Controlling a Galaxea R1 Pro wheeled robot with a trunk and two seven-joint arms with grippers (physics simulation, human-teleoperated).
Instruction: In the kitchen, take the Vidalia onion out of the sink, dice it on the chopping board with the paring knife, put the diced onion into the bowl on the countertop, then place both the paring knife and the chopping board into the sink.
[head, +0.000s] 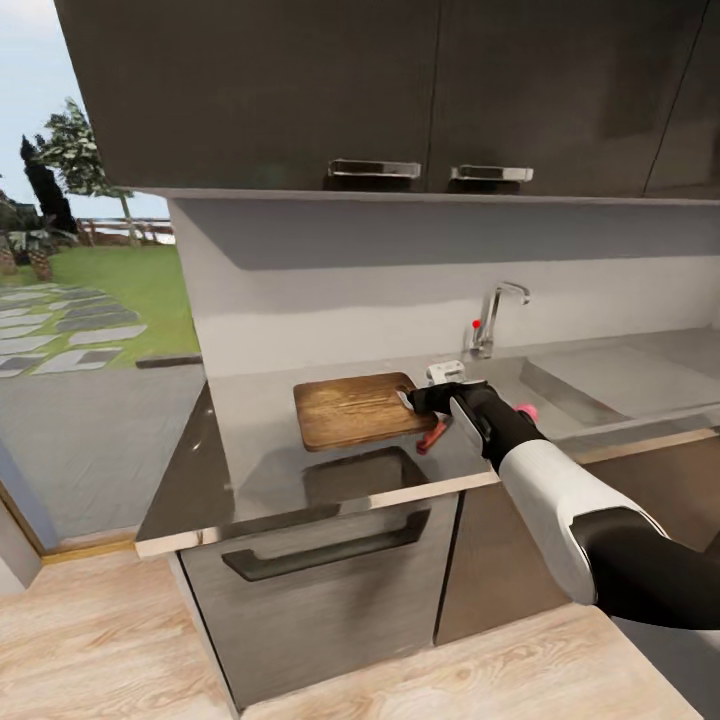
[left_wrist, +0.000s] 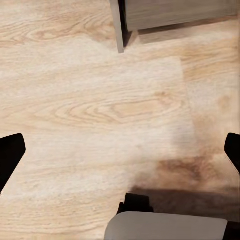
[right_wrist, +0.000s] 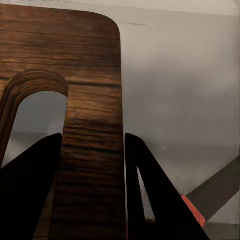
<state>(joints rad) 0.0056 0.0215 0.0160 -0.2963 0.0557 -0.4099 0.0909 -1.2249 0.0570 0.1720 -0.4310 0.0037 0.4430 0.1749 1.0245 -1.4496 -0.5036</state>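
stage: late, judged | right hand (head: 412, 398) pinching chopping board (head: 352, 408) at its slot end | paring knife (head: 433, 435) on counter (head: 260, 470), not yet in sink (head: 610, 375) | left hand (left_wrist: 120, 150) spread over floor (left_wrist: 90, 100)

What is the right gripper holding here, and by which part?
The right gripper clamps the chopping board by the strip of wood beside its handle slot.
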